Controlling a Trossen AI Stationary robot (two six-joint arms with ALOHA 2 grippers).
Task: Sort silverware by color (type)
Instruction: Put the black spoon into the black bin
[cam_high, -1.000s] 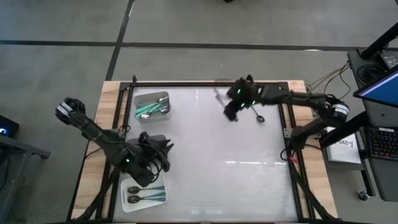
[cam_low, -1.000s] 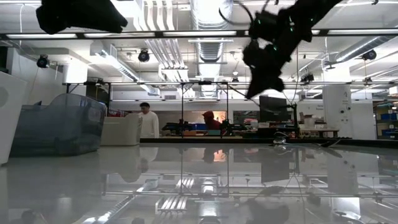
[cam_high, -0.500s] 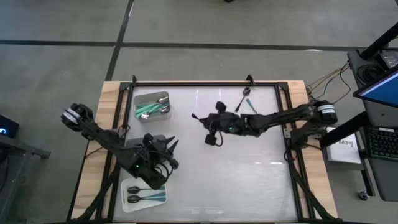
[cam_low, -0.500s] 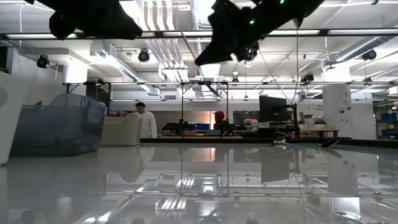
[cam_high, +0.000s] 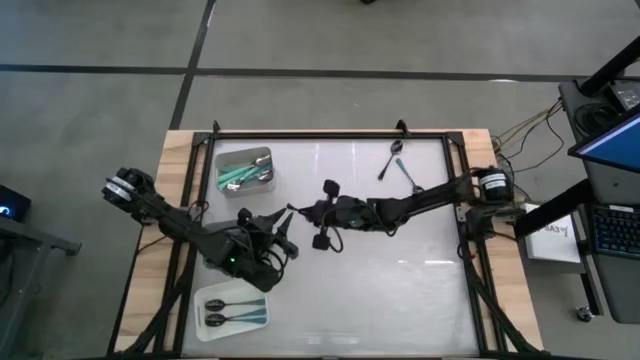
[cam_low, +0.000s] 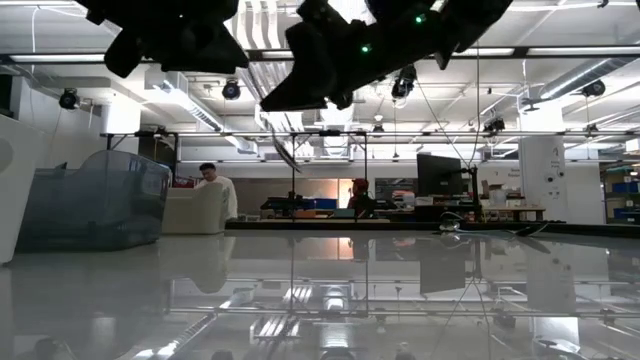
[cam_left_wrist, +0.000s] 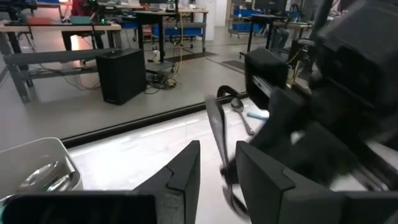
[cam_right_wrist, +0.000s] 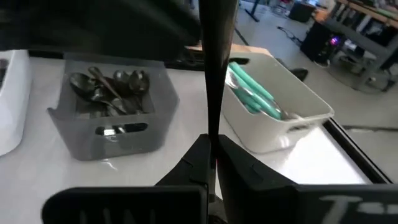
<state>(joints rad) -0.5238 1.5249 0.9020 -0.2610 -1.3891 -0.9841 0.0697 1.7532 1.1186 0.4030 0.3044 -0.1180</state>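
My right gripper (cam_high: 308, 212) reaches from the table's right to mid-table, shut on a black-handled spoon (cam_right_wrist: 212, 68). The spoon shows as a thin dark sliver (cam_low: 283, 150) high above the table. My left gripper (cam_high: 285, 230) meets it from the left and is open. Its two fingers (cam_left_wrist: 186, 174) stand on either side of the spoon's handle (cam_left_wrist: 216, 134); whether they touch it I cannot tell. Two loose spoons (cam_high: 400, 166) lie flat near the far right corner. My right gripper pinches the black-handled spoon between its two fingers (cam_right_wrist: 198, 163), at one end of the handle (cam_right_wrist: 210, 134). The rest of the handle sticks out past the fingertips. The fingers come about level from the table's right. The spoon is lifted clear of the table.
A white tray (cam_high: 243, 170) with teal-handled spoons stands at the far left. Beside it in the right wrist view is a grey tray (cam_right_wrist: 112, 134) of several silver spoons. A white tray (cam_high: 232, 312) with teal-handled spoons lies at the near left. The table's middle and near right lie bare.
My right gripper has swept from the far right, by the loose spoons, toward the table's left and nearer, rolling as it went, up to my left gripper. My left gripper has moved a little toward the table's middle and sunk slightly, its fingers staying apart.
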